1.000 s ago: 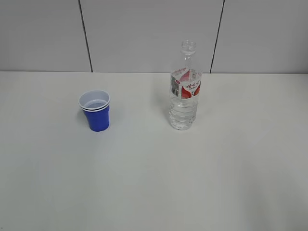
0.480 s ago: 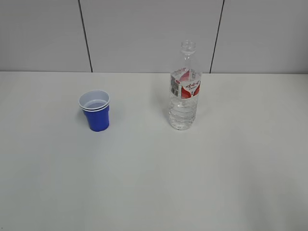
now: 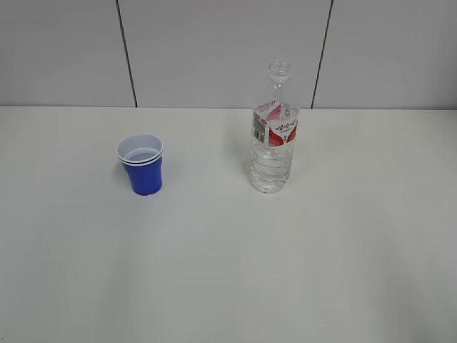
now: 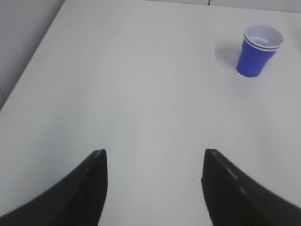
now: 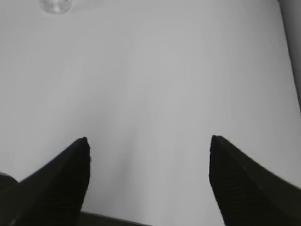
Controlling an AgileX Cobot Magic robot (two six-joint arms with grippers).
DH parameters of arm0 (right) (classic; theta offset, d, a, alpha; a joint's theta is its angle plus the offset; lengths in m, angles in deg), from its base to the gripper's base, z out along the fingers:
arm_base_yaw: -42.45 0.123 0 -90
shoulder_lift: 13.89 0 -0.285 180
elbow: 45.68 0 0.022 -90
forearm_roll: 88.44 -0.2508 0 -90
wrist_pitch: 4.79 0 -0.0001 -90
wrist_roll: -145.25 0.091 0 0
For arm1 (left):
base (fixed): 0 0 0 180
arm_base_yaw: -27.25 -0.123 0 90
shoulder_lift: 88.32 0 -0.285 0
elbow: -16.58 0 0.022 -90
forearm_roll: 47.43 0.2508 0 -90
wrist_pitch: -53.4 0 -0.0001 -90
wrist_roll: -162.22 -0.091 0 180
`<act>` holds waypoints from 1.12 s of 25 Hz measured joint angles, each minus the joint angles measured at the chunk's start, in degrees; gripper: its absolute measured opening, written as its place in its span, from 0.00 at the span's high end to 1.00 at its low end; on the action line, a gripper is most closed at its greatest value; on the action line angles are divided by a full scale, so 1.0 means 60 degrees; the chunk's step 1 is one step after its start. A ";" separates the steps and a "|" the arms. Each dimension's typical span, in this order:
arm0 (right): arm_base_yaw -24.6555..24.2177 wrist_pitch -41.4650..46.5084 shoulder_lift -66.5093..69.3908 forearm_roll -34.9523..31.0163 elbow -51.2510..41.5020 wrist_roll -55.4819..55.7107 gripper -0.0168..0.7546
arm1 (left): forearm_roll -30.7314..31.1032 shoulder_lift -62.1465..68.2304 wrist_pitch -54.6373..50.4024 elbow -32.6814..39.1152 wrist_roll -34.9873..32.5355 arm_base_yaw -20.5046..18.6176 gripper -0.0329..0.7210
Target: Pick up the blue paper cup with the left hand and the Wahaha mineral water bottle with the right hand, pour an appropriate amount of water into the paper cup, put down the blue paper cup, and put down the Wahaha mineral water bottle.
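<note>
White table (image 3: 228, 271), blue paper cup (image 3: 143, 166) upright, Wahaha mineral water bottle (image 3: 273, 128) uncapped — both tools spread apart, empty.

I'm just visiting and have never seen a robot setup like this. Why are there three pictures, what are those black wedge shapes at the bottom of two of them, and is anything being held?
All three pictures show one moment, seen by three cameras. One camera stands in front and looks down at a white table. On it stand a blue paper cup and a clear Wahaha mineral water bottle with a red-and-white label, apart from each other.

The other two cameras ride on the wrists of the robot's two arms. The black wedges are each gripper's two fingers, its pincers. The left gripper looks toward the cup, far off. The right gripper sees only the bottle's base at the top edge.

Both grippers are spread open and hold nothing. Neither arm appears in the front view.
</note>
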 joint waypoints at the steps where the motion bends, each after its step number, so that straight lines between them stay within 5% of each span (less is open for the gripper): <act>1: -0.0102 0.0000 -0.0253 0.0000 0.0000 0.0000 0.22 | 0.0000 -0.0196 0.0000 0.0000 0.0000 -0.0080 0.32; 28: -0.0387 0.0018 -0.0761 0.0018 0.0000 0.0000 0.22 | 0.0015 -0.0242 0.0039 0.0006 -0.0015 -0.0121 0.32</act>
